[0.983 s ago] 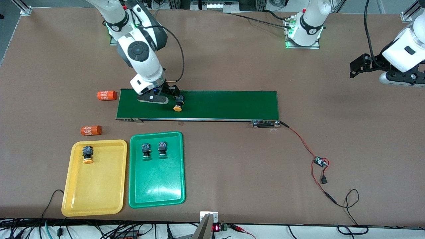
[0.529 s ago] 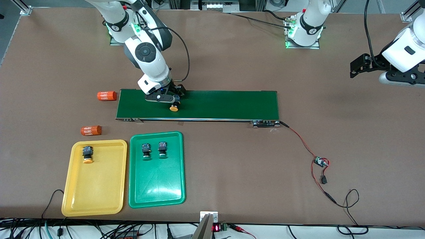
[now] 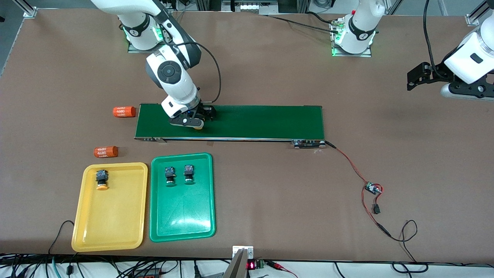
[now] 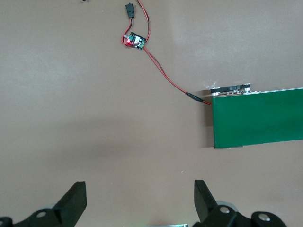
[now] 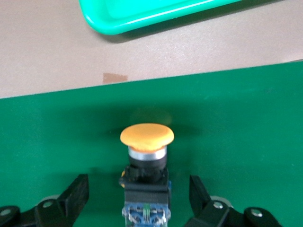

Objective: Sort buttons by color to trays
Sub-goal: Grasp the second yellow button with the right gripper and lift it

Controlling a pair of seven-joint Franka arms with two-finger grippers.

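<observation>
Straddling a yellow-capped push-button that lies on the dark-green conveyor belt, the right pincer sits low over the belt's end toward the right arm, its fingers spread with a gap on either side of the button's dark body, not touching it. In the front view only a sliver of the yellow cap shows under the pincer.

On the table, at about 7 o'clock from the belt, the yellow tray holds one yellow-capped button near its rim closest to the belt. Just beside it, toward the left arm's end, the green tray holds two green-capped buttons side by side, also near the rim closest to the belt.

Two orange "4680" cylinders lie on the table: one at 9 o'clock just off the belt's end, the other between it and the yellow tray.

The left pincer waits in the air over bare table off the belt's other end, its fingers spread wide and empty. A red-and-black wire runs from that end of the belt to a small circuit board.
</observation>
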